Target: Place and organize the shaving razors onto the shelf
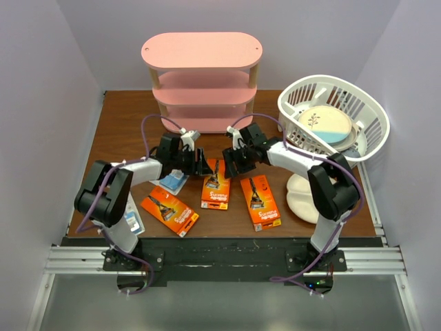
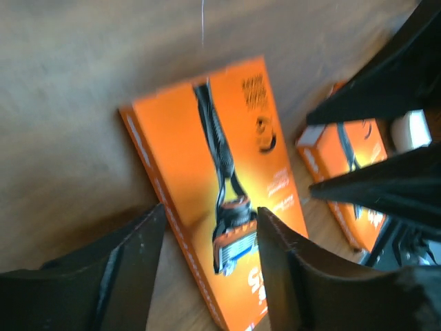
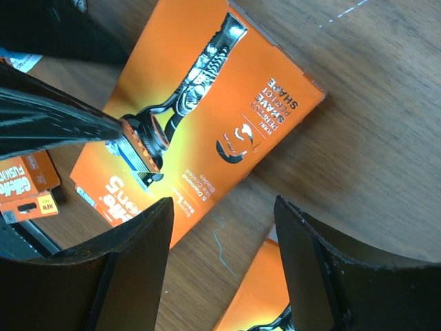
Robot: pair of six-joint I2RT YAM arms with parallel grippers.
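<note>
The left jaws and right jaws both stand spread, pinching nothing, facing each other just above the middle orange razor pack (image 1: 216, 189), which lies flat near the bench's centre. The left orange pack (image 1: 169, 210) and the right orange pack (image 1: 260, 201) lie nearer the near edge. A white-and-blue blister pack (image 1: 172, 183) lies beside the left jaws, and the pink three-tier shelf (image 1: 201, 49) stands at the far edge.

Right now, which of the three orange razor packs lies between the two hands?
The middle orange pack: the left hand and right hand flank its far end, both open. The left orange pack and right orange pack lie off to either side.
</note>
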